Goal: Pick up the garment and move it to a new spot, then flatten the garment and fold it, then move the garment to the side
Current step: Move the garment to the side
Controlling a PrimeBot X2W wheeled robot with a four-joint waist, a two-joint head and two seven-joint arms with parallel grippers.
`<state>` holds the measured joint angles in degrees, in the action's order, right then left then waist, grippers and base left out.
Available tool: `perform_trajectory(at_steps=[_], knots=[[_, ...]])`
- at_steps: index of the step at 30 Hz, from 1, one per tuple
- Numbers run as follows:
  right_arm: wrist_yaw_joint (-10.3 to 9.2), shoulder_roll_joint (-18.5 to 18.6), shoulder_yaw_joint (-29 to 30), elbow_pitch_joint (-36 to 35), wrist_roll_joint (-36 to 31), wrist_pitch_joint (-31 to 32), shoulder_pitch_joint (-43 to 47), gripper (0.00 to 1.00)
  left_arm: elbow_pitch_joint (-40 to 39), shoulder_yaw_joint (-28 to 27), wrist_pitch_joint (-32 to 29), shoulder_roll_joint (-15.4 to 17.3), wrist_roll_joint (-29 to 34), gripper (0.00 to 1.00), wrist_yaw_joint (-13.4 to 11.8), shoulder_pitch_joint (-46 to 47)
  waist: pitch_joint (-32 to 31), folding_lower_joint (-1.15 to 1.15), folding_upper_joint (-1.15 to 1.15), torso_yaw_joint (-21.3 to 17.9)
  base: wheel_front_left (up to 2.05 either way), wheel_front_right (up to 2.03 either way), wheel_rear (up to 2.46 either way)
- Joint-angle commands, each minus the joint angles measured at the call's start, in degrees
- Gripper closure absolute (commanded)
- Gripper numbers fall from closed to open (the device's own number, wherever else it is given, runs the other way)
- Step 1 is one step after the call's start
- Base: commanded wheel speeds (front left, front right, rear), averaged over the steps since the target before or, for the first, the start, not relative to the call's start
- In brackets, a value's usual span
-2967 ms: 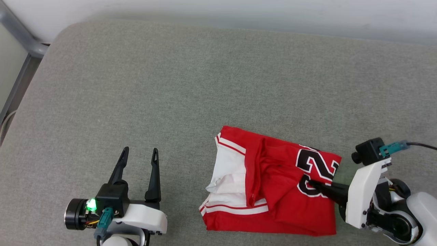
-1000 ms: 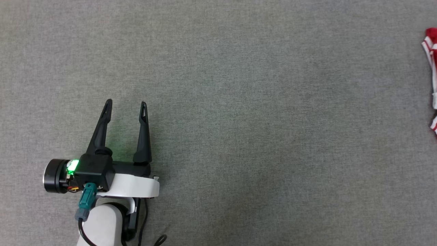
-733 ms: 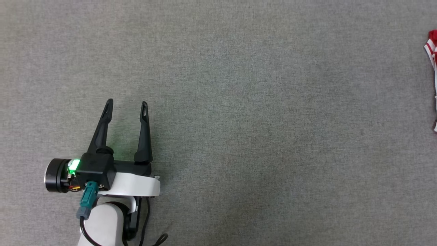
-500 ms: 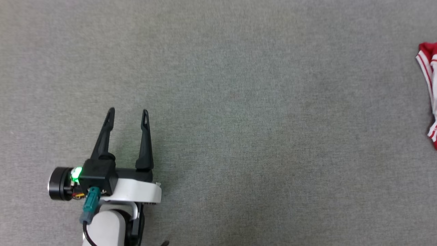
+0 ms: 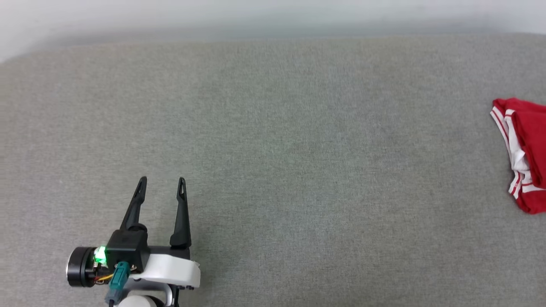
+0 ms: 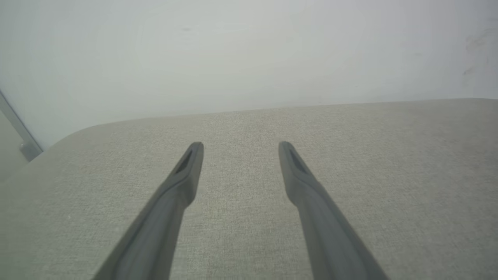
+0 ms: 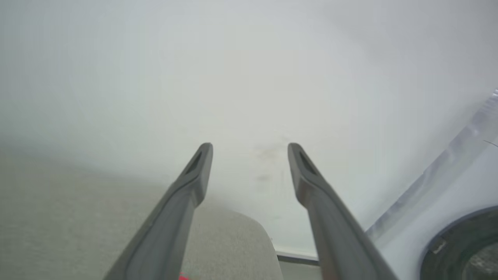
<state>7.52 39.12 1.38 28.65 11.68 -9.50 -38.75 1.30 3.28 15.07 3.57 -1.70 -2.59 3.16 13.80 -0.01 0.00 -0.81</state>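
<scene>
The garment (image 5: 522, 157) lies on the grey fabric surface (image 5: 298, 149), well apart from the left jaws, far off to their right and somewhat beyond their tips. It is a red shirt folded into a compact packet. A white panel and red-and-white striped trim run along the edge facing those jaws, and its far part runs out of the head view. In the right wrist view a speck of its red cloth (image 7: 183, 277) shows at the bottom edge, low by the base of the right jaws.

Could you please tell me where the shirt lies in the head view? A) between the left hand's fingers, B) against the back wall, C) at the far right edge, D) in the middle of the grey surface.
C: the shirt lies cut off by the right edge, well away from the open left hand at the lower left.
</scene>
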Motion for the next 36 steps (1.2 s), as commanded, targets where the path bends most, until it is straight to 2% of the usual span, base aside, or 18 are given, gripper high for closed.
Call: perform_trajectory(at_steps=[1, 9, 19, 25, 36], knots=[[-0.07, -1.86, 0.80, -1.92, -0.86, -1.11, 1.34, 0.00, 0.17, -0.21, 0.12, 0.20, -0.07, 0.00, -0.12, -0.82, -1.76, 0.01, 0.00, 0.67, 0.00, 0.00, 0.00], [-0.07, -14.89, 2.80, -15.07, -5.08, -4.42, 10.75, 0.00, 1.19, -0.41, 0.12, 0.06, -0.31, 0.00, -0.18, -3.22, -6.27, 0.01, 0.00, 2.32, 0.00, 0.00, 0.00], [-0.07, -27.11, 0.66, -21.64, -5.01, -5.26, 24.35, 0.00, 2.36, -0.75, 0.12, 0.32, -0.35, 0.00, 0.53, -5.10, -9.93, 0.01, 0.00, 4.20, 0.00, 0.00, 0.00], [-0.06, -30.98, 1.19, -22.11, -3.93, -5.60, 31.03, 0.00, 2.81, -0.99, 0.12, 0.55, -0.32, 0.00, 0.57, -5.84, -11.34, 0.01, 0.00, 4.72, 0.00, 0.00, 0.00], [-0.06, -34.37, 2.68, -24.49, -3.57, -5.72, 40.94, 0.00, 2.95, -1.25, 0.12, 0.40, -1.04, 0.00, 1.04, -7.80, -14.04, 0.01, 0.00, 4.15, 0.00, 0.00, 0.00]])
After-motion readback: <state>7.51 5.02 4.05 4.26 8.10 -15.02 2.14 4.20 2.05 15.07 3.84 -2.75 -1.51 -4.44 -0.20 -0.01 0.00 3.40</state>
